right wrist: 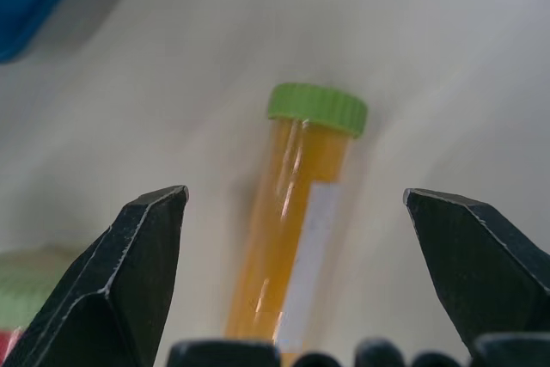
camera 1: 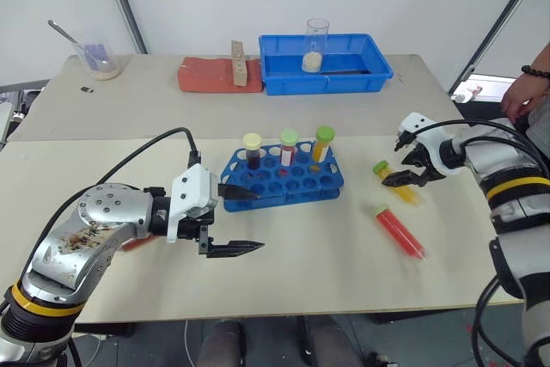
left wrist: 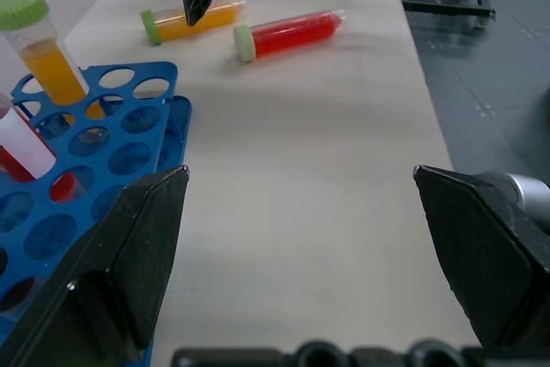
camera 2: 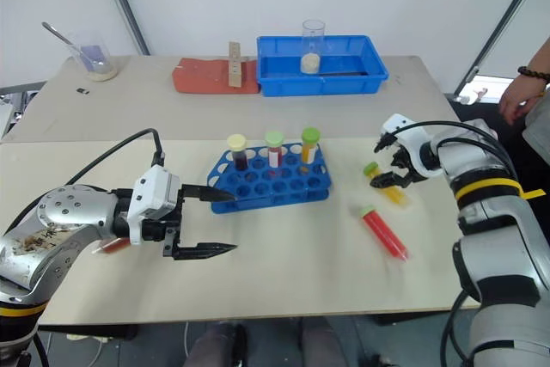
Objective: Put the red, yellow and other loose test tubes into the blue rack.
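The long cream-coloured table [camera 1: 284, 277] carried everything. At its far edge sat a plain blue rectangular plastic tray [camera 1: 325, 66] holding a clear glass beaker [camera 1: 315, 44], with a flat red pad [camera 1: 210, 75] to its left and a glass beaker with a metal spoon [camera 1: 96, 56] at the far left corner. A person's hand [camera 1: 526, 96] with a bead bracelet showed at the far right.

In the middle stood the small blue plastic test-tube rack [camera 1: 284, 178] with round holes and scalloped edges. Three capped tubes stood upright in its far row: a dark one with a cream cap [camera 1: 252, 150], a red one with a green cap [camera 1: 289, 147] and a yellow-orange one with a green cap [camera 1: 322, 143].

The left gripper [camera 1: 245, 223] hung just near and left of the rack, its black fingers spread wide and empty, one tip close against the rack's near-left corner; I could not tell whether it touched.

Right of the rack, two loose tubes lay on the table: a yellow-orange tube with a green cap [right wrist: 296, 212] and, nearer, a bright red tube with a green cap [camera 1: 398, 230]. The right gripper [camera 1: 409, 174] hovered over the yellow-orange tube, fingers wide apart on either side, gripping nothing.
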Robot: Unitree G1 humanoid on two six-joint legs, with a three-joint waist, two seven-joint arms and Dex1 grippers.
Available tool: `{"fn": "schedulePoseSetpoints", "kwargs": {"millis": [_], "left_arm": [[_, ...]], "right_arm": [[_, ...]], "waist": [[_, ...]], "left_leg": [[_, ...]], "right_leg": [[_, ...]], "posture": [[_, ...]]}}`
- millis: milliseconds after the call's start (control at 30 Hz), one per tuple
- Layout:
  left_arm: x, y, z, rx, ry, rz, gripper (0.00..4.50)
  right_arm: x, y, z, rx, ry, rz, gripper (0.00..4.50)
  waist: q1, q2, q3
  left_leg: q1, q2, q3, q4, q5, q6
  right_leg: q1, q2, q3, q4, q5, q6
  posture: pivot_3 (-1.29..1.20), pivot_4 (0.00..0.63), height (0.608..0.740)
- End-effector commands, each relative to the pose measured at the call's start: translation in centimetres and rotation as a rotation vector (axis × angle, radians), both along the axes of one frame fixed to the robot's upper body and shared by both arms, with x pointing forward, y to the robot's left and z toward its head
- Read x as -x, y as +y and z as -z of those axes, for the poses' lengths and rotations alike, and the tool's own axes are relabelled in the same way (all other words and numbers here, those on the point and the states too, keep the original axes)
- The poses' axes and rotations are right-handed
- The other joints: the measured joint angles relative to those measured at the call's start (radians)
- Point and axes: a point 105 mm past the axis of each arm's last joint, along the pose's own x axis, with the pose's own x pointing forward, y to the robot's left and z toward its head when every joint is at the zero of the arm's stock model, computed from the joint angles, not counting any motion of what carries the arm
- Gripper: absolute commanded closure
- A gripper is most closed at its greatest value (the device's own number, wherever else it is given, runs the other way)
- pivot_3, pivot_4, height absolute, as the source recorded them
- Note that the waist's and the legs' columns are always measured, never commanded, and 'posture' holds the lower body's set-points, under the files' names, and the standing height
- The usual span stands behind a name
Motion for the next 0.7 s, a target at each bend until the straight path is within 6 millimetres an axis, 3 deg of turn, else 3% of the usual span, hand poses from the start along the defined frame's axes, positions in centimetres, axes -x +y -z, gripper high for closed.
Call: {"fn": "schedulePoseSetpoints", "kwargs": {"millis": [33,67,367,533,633,700], "left_arm": [[0.1,-0.4,-0.4,0.006,-0.023,0.006,0.0],[0.1,-0.4,-0.4,0.006,-0.023,0.004,0.0],[-0.2,-0.1,0.0,0.008,-0.017,-0.012,0.0],[-0.8,0.4,-0.1,0.022,-0.026,-0.026,0.0],[-1.3,0.9,-0.4,0.045,-0.043,-0.052,0.0],[-1.8,1.1,-0.8,0.085,-0.047,-0.069,0.0]], "right_arm": [[-0.6,-0.4,-0.2,0.01,-0.017,0.02,0.02],[-0.7,-0.2,-0.1,0.005,-0.012,0.021,0.53],[-0.8,0.8,0.0,-0.059,0.015,0.025,3.47],[-0.7,1.2,-2.0,-0.119,-0.02,-0.017,3.55],[0.0,2.1,-5.1,-0.194,-0.137,-0.105,3.55],[1.9,3.8,-7.0,-0.304,-0.247,-0.199,3.55]], "waist": [[-0.001,0.0,0.0],[0.0,0.0,0.0],[-0.005,0.0,0.0],[-0.005,0.001,0.0],[0.0,0.002,0.001],[0.007,0.002,0.001]], "left_leg": [[0.0,0.0,0.0,0.0,0.0,0.0],[0.0,0.0,0.0,0.0,0.0,0.0],[0.0,0.0,-0.001,0.004,0.0,0.0],[0.0,0.0,-0.001,0.005,0.0,0.0],[-0.001,0.0,-0.001,0.005,0.0,0.0],[-0.002,0.0,-0.002,0.005,0.0,0.0]], "right_leg": [[0.0,0.0,0.0,0.0,0.0,0.0],[0.0,0.0,0.0,0.0,0.0,0.0],[0.0,0.0,0.0,0.003,0.0,0.001],[0.0,0.0,0.0,0.004,0.0,0.001],[0.0,0.0,0.0,0.004,0.0,0.001],[0.0,0.0,-0.001,0.004,0.0,0.001]], "posture": [[0.0,0.15,0.74],[0.0,0.15,0.74],[0.0,0.15,0.74],[0.0,0.15,0.74],[0.0,0.15,0.74],[0.0,0.15,0.74]]}}
